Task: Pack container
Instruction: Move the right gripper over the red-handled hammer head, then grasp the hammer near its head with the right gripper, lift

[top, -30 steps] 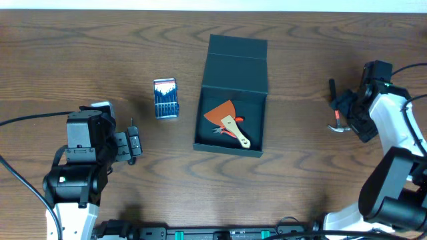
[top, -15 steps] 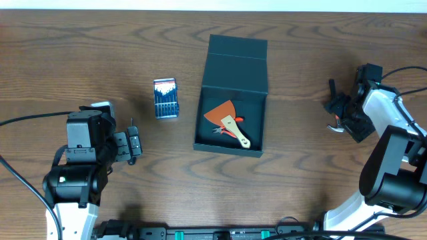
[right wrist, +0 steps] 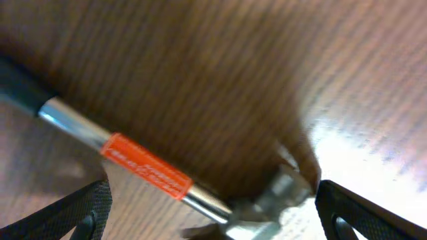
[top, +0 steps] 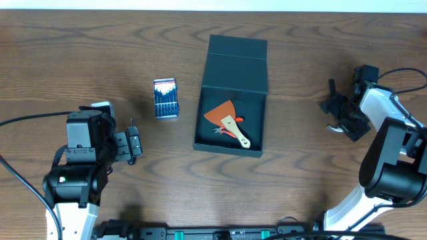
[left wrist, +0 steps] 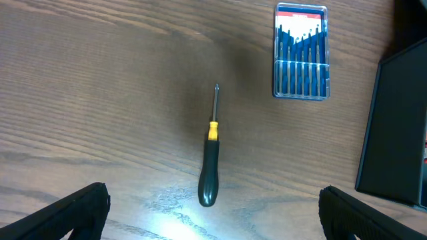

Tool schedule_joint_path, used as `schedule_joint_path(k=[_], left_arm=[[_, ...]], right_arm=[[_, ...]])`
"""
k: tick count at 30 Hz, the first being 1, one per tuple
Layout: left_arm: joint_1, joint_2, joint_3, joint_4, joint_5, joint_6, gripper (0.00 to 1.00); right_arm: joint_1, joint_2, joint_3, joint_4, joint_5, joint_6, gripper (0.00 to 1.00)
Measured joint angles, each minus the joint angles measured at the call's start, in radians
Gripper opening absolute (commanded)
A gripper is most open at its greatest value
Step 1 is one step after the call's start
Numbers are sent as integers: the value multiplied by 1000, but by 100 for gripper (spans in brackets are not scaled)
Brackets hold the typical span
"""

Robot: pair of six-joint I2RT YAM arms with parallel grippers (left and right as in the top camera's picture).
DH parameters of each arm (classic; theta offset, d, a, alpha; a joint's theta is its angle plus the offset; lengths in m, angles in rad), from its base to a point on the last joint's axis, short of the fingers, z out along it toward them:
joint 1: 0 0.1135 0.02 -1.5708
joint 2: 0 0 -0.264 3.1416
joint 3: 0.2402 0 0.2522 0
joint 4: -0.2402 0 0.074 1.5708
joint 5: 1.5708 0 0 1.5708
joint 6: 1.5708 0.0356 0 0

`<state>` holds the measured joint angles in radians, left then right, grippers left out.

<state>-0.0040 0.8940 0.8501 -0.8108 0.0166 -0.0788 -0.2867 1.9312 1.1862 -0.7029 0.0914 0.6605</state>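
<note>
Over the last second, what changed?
The right gripper edged left toward the container as its wrist turned above the hammer. It is open and nothing has been gripped; the hammer lies on the table. The left gripper, screwdriver, bit case, container and the scraper and pliers inside it are unchanged.

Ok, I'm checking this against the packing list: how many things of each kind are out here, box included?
Container: 1
Scraper: 1, already in the container
Bit case: 1
Screwdriver: 1
Hammer: 1
Pliers: 1, already in the container
Total: 6
</note>
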Motion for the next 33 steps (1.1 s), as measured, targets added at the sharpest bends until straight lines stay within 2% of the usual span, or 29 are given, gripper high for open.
schedule_joint_path(k=[3,22,28,33], left_arm=[[0,0,0,0,0,0,99],[0,0,0,0,0,0,99],[0,0,0,0,0,0,98],[0,0,0,0,0,0,98]], right_arm=[[0,6,7,2,-13,-9,98],[0,7,10,-12,-32,-31,52],[0,7,11,-15,-34,-34,46],[0,7,11,-21,-37,-37,33]])
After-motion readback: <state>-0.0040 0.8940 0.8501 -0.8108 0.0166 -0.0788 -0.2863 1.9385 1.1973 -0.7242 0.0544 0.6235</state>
